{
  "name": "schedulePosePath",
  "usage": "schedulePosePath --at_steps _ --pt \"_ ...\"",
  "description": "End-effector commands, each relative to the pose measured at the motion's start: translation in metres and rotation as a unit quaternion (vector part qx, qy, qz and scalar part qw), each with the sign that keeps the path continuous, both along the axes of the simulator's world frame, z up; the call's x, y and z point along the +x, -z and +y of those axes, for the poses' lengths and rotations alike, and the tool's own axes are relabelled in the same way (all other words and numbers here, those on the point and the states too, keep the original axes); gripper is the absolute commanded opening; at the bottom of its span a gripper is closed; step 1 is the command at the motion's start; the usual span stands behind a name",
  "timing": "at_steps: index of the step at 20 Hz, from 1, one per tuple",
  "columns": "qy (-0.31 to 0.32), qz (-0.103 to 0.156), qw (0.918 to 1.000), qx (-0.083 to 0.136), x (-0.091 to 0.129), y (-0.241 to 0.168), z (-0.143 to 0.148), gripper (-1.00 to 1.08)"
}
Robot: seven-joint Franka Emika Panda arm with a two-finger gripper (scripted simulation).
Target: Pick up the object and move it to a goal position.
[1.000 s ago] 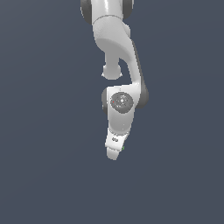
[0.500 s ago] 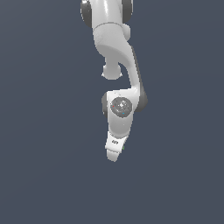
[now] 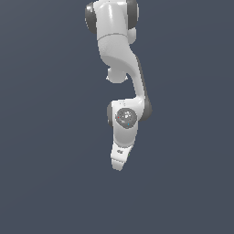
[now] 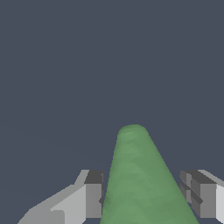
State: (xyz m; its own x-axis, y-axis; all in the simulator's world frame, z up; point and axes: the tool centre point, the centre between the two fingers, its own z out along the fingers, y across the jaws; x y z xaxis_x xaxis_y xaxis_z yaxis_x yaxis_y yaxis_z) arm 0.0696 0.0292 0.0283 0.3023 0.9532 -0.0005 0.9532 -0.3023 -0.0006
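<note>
Plain grey-blue background lies behind the wedge (image 4: 140,183), which sits between the fingers (image 4: 92,194) of the end effector (image 4: 144,197), spread apart with gaps either side; it looks light, rigid and smooth, so pinching its flat flanks seems safest.

Object: green solid (image 4: 139,183), plain and matte, slightly mottled shading.
Shape: tapering, broad near the camera, narrowing to a rounded tip.
Frame place: lower centre of the wrist view, running off the bottom edge.
Surroundings: dark grey-blue background behind it.
Exterior view: object not visible.
</note>
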Motion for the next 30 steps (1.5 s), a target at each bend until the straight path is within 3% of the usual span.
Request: schedulePosePath --at_steps 1,18,30 --pt "0.000 0.000 1.0000 0.000 0.000 0.000 0.000 -1.00" --pt "0.000 0.000 1.0000 0.000 -0.007 -0.005 -0.007 -1.00" --pt "0.000 0.000 1.0000 0.000 -0.051 -0.039 -0.052 -1.00"
